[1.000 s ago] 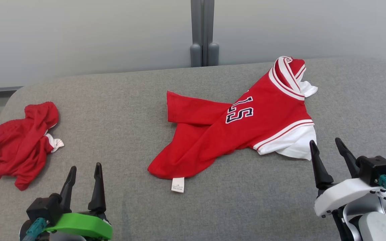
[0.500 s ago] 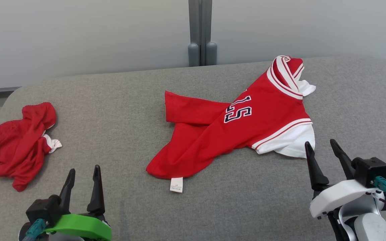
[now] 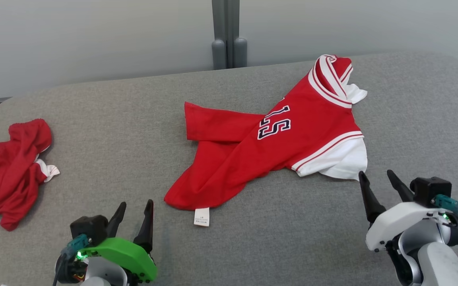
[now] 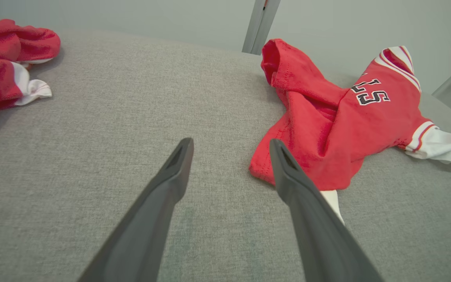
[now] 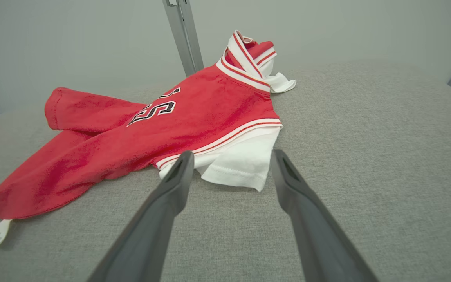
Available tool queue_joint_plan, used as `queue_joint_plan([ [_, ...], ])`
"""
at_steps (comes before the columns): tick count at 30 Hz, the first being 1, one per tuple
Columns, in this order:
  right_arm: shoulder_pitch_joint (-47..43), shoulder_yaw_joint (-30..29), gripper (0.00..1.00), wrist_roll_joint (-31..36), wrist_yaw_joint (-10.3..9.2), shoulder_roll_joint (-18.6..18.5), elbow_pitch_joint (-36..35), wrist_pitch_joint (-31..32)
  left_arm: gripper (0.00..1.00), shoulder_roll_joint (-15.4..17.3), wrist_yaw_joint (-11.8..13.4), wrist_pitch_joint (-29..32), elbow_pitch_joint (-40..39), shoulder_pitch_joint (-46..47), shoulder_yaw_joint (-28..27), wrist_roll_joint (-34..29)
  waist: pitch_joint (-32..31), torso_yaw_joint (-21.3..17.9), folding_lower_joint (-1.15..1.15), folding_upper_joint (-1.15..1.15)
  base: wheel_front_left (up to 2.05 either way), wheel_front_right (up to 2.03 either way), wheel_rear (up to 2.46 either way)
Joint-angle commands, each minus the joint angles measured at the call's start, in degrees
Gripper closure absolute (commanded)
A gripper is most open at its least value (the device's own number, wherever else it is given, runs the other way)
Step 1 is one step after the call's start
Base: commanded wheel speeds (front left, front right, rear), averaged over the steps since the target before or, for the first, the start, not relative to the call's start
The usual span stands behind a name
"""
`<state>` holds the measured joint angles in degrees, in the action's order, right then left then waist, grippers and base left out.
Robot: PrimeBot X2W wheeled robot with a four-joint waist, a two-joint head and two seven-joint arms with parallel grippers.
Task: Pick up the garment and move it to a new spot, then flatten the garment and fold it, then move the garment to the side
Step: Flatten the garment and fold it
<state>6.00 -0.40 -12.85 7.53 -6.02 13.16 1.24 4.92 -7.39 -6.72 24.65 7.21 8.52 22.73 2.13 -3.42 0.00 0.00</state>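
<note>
Both wide open, empty: left end effector (image 3: 136, 203) nr garment (image 3: 249, 159) hem, right end effector (image 3: 374, 173) beside sleeve.

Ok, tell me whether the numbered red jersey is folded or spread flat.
Crumpled, neither folded nor flat: the red jersey has a flap doubled across its body and its white sleeve bunched up.

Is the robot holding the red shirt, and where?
Nothing is held. The left gripper and right gripper are open and empty; the red shirt lies untouched.

Bare test lab, pale partition wall (image 3: 94, 39), grey fabric-covered table (image 3: 125, 119)
</note>
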Motion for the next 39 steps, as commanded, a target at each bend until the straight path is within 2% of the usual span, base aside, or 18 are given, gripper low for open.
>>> queue_joint_plan([
  [1, 1.7, -0.7, 0.0, 0.5, -0.08, -0.2, 1.1, 0.9, 0.0, 0.2, -0.1, 1.1, 1.0, 1.7, 0.4, 0.7, 0.6, -0.8, 0.0, 0.0, 0.0, 0.0, 0.0],
  [6, 6.6, -3.3, 0.0, 2.0, -0.07, 0.7, 7.2, 4.4, 0.0, -0.1, 0.4, 7.5, 6.8, 6.1, 2.7, 0.9, 2.1, -2.1, 0.0, 0.0, 0.0, 0.0, 0.0],
  [11, 11.9, -3.3, 0.0, 1.2, -0.07, 0.8, 14.6, 6.0, 0.0, -0.8, 1.0, 10.3, 11.7, 10.6, 4.5, 0.5, 3.4, -2.6, 0.0, 0.0, 0.0, 0.0, 0.0],
  [20, 21.6, 4.7, 0.0, -2.7, -0.07, -2.1, 27.7, 5.1, 0.0, -1.4, 1.9, 13.4, 18.0, 16.7, 7.0, 1.0, 7.3, -2.5, 0.0, 0.0, 0.0, 0.0, 0.0],
  [27, 25.2, 10.6, 0.0, -6.2, -0.07, -3.5, 33.0, 2.0, 0.0, -1.5, 3.4, 13.6, 21.0, 18.0, 7.3, 2.0, 8.8, -1.8, 0.0, 0.0, 0.0, 0.0, 0.0],
  [28, 25.6, 11.4, 0.51, -6.8, -0.07, -3.8, 33.5, 1.6, 0.5, -1.5, 3.3, 13.7, 21.3, 18.0, 7.3, 2.1, 8.9, -1.7, 0.0, 0.0, 0.0, 0.0, 0.0],
  [29, 25.9, 12.0, 0.64, -7.2, -0.07, -4.0, 33.8, 1.2, 0.7, -1.5, 3.2, 13.6, 21.6, 17.9, 7.5, 2.3, 9.0, -1.7, 0.0, 0.0, 0.0, 0.0, 0.0],
  [30, 26.0, 12.7, 1.0, -7.8, -0.07, -4.2, 34.3, 1.0, 1.0, -1.6, 3.0, 14.0, 22.1, 17.7, 7.5, 2.8, 9.0, -1.6, 0.0, 0.0, 0.0, 0.0, 0.0],
  [34, 25.9, 13.6, 1.0, -10.0, -0.07, -5.3, 34.6, -0.7, 1.0, -1.9, 1.9, 11.9, 21.4, 17.2, 7.6, 4.8, 8.2, -1.2, 0.0, 0.0, 0.0, 0.0, 0.0],
  [39, 23.4, 14.4, 1.0, -11.5, -0.08, -7.9, 29.4, -3.4, 1.0, -1.9, 0.8, 6.3, 16.9, 16.7, 7.1, 8.6, 6.0, -0.9, 0.0, 0.0, 0.0, 0.0, 0.0],
])
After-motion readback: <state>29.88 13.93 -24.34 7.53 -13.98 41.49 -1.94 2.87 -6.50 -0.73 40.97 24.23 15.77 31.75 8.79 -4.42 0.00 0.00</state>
